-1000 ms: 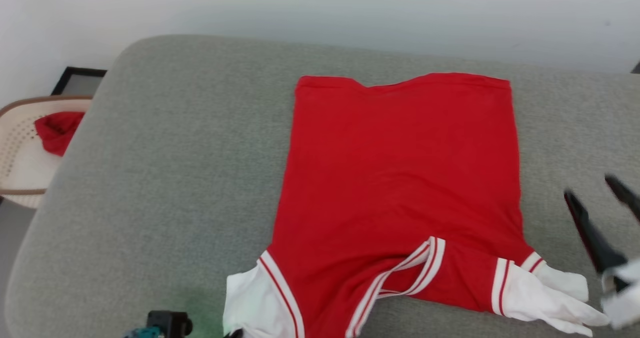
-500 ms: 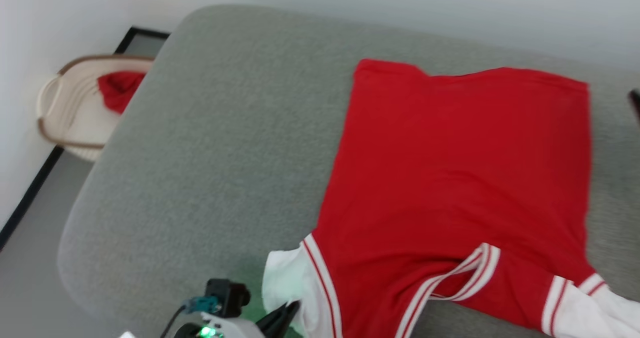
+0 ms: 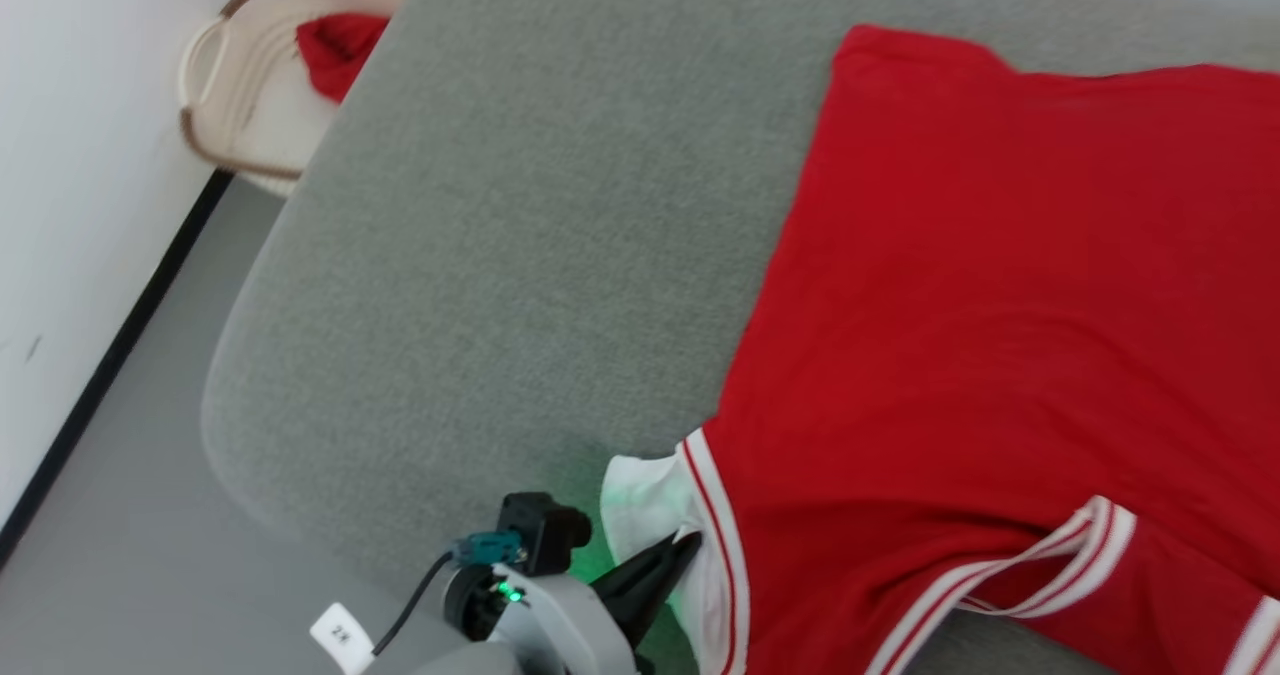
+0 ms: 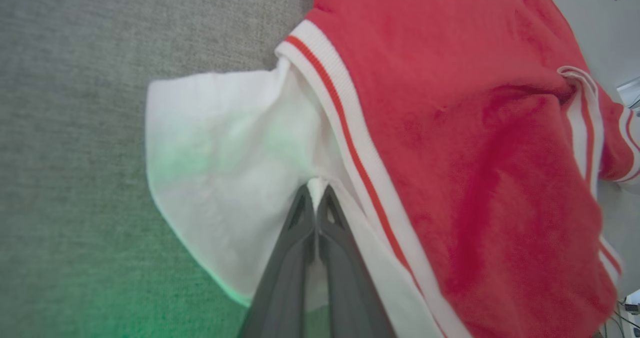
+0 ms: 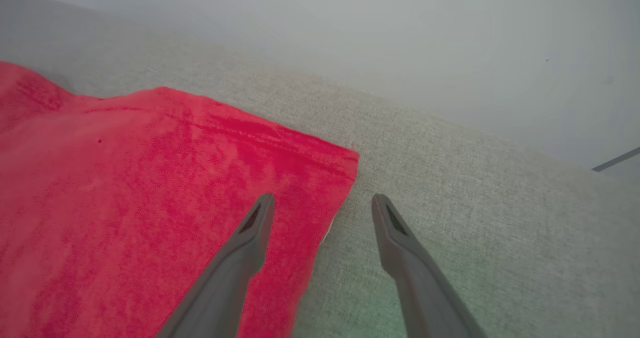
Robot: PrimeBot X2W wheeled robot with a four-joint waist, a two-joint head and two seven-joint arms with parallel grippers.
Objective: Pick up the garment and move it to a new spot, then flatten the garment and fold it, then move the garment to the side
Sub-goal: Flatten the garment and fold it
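Note:
The garment [image 3: 1000, 285], a bright red T-shirt with white sleeves and striped trim, lies spread on a grey cushion [image 3: 500, 255]. In the head view my left gripper [image 3: 688, 547] sits at the shirt's near-left white sleeve [image 3: 640, 495]. The left wrist view shows that gripper [image 4: 316, 187] shut, with a fold of the white sleeve [image 4: 220, 167] pinched between its tips. My right gripper [image 5: 324, 200] hovers open over a far corner of the garment [image 5: 150, 188]. One finger is above red cloth, the other above bare cushion, with nothing held.
A cream lattice basket [image 3: 225, 95] with a small red cloth bundle [image 3: 340, 40] stands on the floor beyond the cushion's left end. A white wall [image 3: 80, 155] with a dark baseboard runs along the left. Grey floor [image 3: 120, 535] borders the cushion's rounded near-left corner.
The head camera has swung left, shifting the whole picture right; the right gripper has left that view. My left gripper has come up into it, shut on the white sleeve, which looks more bunched.

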